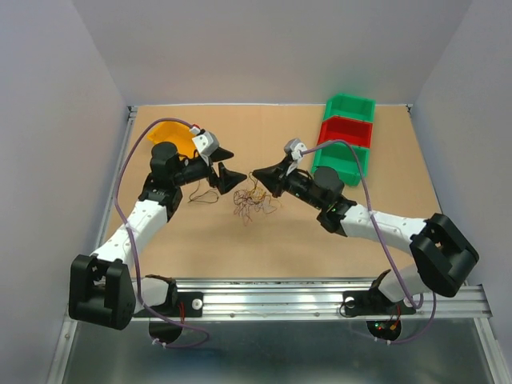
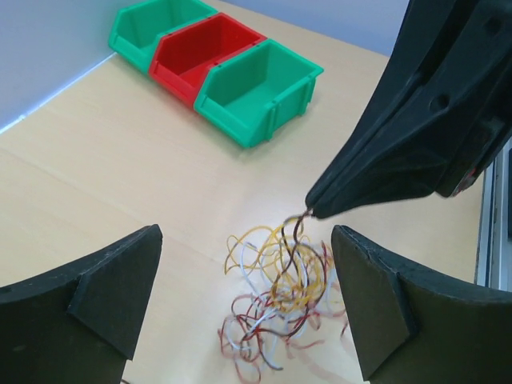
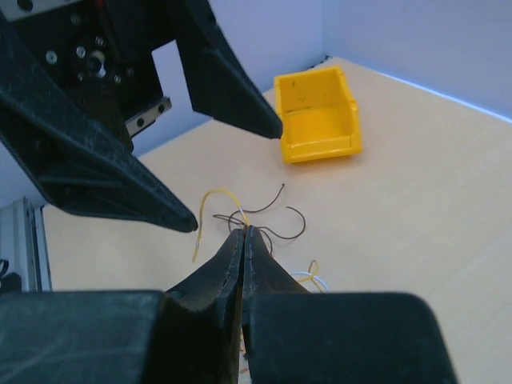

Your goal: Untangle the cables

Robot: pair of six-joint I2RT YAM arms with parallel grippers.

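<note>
A: The tangle of cables (image 1: 254,206) is seen near the middle of the table (image 1: 280,248), between the two arms and well apart from the row of bins (image 1: 348,132) at the far right.

B: And the right gripper (image 3: 244,234) is pressed fully together. A few strands, yellow and dark, are pinched at its very tip and drawn up out of the heap.

A: The left gripper (image 2: 246,240) is held wide apart with nothing in it. The heap is framed between its two fingers from the other side.

B: Thin wire is being dealt with here: light, limp, springy in its loops. Little force is judged to be needed, but the whole knot is likely to be dragged along if one strand is pulled alone.

A: So a counter-hold is called for. The bulk of red and white loops low in the pile would best be taken by the left fingers (image 2: 112,288), away from the pinched strands.

B: A slip is to be feared, given smooth insulation and narrow tips. A hold where several strands cross is judged safer than one on a single loop.

A: One dark cable (image 1: 204,196) is noted lying apart on the left, nearer the yellow bin (image 1: 176,138).
</note>
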